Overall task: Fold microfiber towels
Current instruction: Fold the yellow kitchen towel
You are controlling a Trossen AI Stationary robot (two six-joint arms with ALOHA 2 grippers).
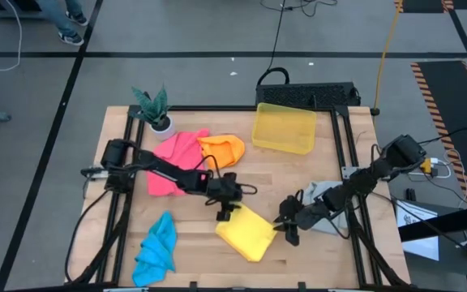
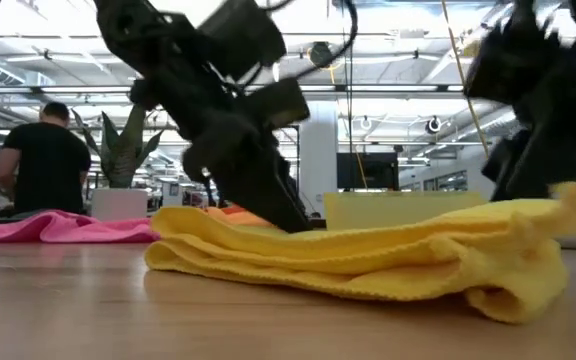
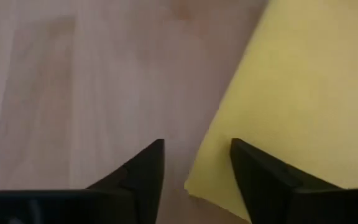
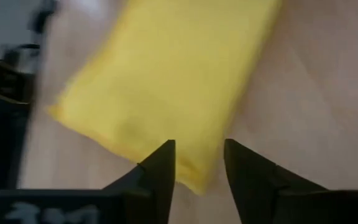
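Both grippers' fingers apart, left gripper (image 1: 225, 212) and right gripper (image 1: 286, 229) flanking folded yellow towel (image 1: 247, 232)

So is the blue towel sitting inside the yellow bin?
No, the blue towel lies crumpled on the bare table near its front left corner, far from the yellow bin.

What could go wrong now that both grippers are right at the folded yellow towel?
The left gripper stands open astride the folded yellow towel's corner, so lifting away could snag the cloth and undo the fold. The right gripper, also open at the opposite end, might drag that edge. The towel's upper layer looks loose in the low view and may spring open.
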